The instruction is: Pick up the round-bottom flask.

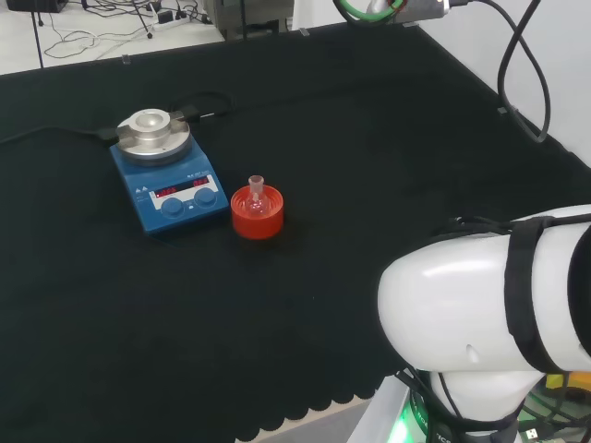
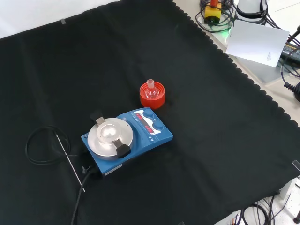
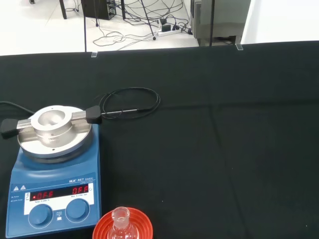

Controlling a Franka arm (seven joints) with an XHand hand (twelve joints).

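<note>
A small clear round-bottom flask [image 1: 256, 199] stands upright on a red ribbed ring stand [image 1: 257, 218] near the middle of the black cloth. The front view has the flask [image 2: 151, 90] and its stand [image 2: 153, 96] just beyond the blue hotplate. In the wrist view the flask's neck [image 3: 120, 219] rises from the red stand [image 3: 102, 226], close to the camera. Nothing touches the flask.
A blue magnetic hotplate [image 1: 169, 175] with a round metal top stands beside the flask, seen also in the front view [image 2: 126, 139] and the wrist view [image 3: 53, 169]. Its black cable and a thin probe [image 2: 68, 157] lie on the cloth. The arm's white link [image 1: 489, 314] fills the head view's lower right.
</note>
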